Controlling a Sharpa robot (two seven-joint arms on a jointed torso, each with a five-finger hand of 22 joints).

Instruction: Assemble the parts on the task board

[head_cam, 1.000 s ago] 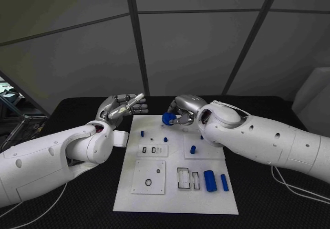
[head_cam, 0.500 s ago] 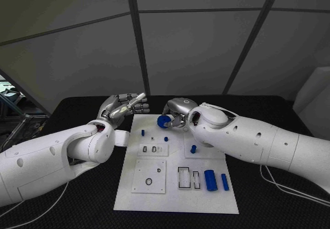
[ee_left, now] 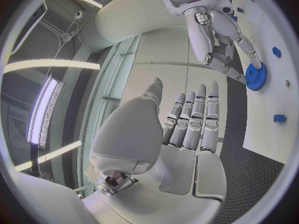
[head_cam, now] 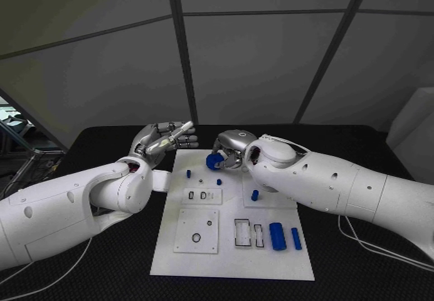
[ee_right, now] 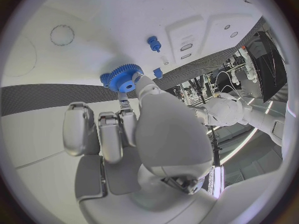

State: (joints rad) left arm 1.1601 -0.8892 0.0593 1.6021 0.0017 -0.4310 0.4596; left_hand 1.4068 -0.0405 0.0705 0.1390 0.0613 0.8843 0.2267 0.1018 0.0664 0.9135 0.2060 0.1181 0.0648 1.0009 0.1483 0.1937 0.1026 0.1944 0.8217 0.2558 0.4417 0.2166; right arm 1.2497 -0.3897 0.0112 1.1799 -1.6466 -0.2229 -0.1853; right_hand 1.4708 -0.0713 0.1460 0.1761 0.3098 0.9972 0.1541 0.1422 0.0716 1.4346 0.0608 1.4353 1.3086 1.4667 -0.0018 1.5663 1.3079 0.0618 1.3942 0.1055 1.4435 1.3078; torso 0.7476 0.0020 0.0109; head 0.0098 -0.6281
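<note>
The black table [head_cam: 362,141] stands before a grey panelled wall [head_cam: 244,69] divided by dark seams. A white object [head_cam: 414,125] stands at the right edge. Long ceiling light strips [ee_left: 47,109] glow overhead in the left wrist view.

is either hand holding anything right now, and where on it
The right hand holds a blue gear by its toothed rim, fingertips on the edge. The left hand holds nothing, fingers straight.

white task board [head_cam: 226,251], blue toothed gear [ee_right: 122,78], blue cylinders [head_cam: 276,237], black table [head_cam: 362,263], silver fingers [ee_left: 193,119]
</note>
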